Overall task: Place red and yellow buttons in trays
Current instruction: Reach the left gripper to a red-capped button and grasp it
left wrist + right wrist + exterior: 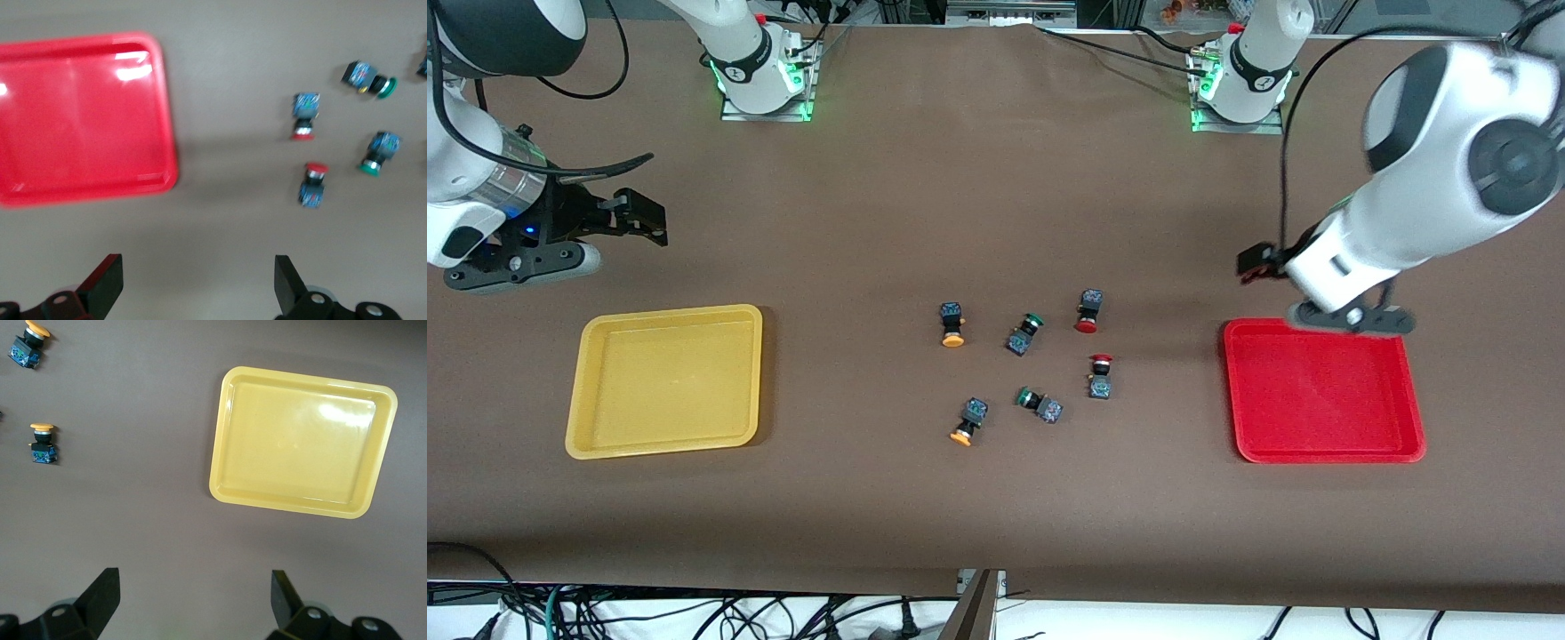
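Front view: no button picked yet, both trays (667, 322) empty, red and yellow buttons (952, 323) clustered on table between open left end effector (199, 283) and open right end effector (195, 600), next needing descent onto one cap

Two red buttons (1093, 338) and two yellow buttons (960, 373) lying mid-desk, between empty yellow tray (596, 440) and red tray (1325, 455).

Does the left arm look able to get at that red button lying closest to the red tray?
Probably yes. The left gripper hangs open over the red tray's rim, and only bare cloth lies between it and the red button; the nearest green button sits apart.
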Robot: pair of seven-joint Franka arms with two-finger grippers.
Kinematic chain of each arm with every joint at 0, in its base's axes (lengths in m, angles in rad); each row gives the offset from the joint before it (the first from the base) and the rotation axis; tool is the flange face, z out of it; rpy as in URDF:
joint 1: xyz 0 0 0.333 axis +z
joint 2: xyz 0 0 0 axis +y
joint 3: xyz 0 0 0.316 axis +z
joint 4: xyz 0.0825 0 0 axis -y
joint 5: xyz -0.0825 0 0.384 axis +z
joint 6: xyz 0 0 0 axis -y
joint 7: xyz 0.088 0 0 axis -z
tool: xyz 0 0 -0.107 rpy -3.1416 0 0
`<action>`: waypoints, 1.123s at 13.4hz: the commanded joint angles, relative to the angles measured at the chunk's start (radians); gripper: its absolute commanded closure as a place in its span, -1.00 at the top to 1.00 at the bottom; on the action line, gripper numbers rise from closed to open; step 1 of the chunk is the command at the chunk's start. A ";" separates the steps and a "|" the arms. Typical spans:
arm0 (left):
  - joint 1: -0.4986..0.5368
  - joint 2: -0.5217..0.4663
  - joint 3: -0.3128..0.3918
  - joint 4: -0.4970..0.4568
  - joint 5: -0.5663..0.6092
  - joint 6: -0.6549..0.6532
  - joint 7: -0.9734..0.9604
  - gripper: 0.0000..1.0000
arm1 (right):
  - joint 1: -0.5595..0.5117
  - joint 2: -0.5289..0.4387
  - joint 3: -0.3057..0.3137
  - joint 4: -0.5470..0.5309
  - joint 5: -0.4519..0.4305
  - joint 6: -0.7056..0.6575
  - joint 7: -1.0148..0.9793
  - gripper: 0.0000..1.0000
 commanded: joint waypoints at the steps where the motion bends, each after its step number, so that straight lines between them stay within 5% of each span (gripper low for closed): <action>1: -0.044 0.165 0.009 0.125 -0.024 0.105 -0.037 1.00 | 0.005 -0.007 -0.001 -0.005 0.010 -0.009 0.004 0.99; 6: -0.105 0.336 0.009 0.111 -0.061 0.435 -0.150 1.00 | 0.007 -0.008 -0.001 -0.017 0.011 -0.007 0.013 0.99; 9: -0.162 0.423 0.010 0.107 -0.048 0.527 -0.214 1.00 | 0.040 0.005 -0.001 -0.019 0.020 0.004 0.052 0.99; 15: -0.222 0.519 0.010 0.001 -0.046 0.743 -0.224 1.00 | 0.269 0.297 0.000 -0.013 0.112 0.350 0.365 0.99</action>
